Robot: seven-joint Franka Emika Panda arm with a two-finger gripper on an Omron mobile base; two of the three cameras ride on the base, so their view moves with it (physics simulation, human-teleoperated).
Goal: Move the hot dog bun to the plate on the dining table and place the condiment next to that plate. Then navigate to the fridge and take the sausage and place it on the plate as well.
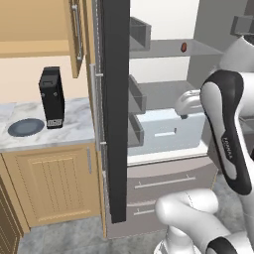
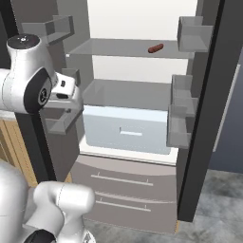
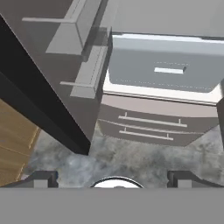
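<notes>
The fridge [image 2: 137, 95] stands open (sausage [image 2: 155, 48] on its upper shelf); jaws spread wide, holding nothing.

Base views flanking open fridge [image 2: 137, 95] — hand view angled floorward.

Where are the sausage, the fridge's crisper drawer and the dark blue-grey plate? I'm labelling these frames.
sausage [image 2: 155, 48]: right base view, middle of it, lying on the upper glass shelf.
crisper drawer [image 2: 127, 128]: right base view, its pale front panel.
dark blue-grey plate [image 1: 26, 127]: left base view, its centre, on the marble counter.
</notes>
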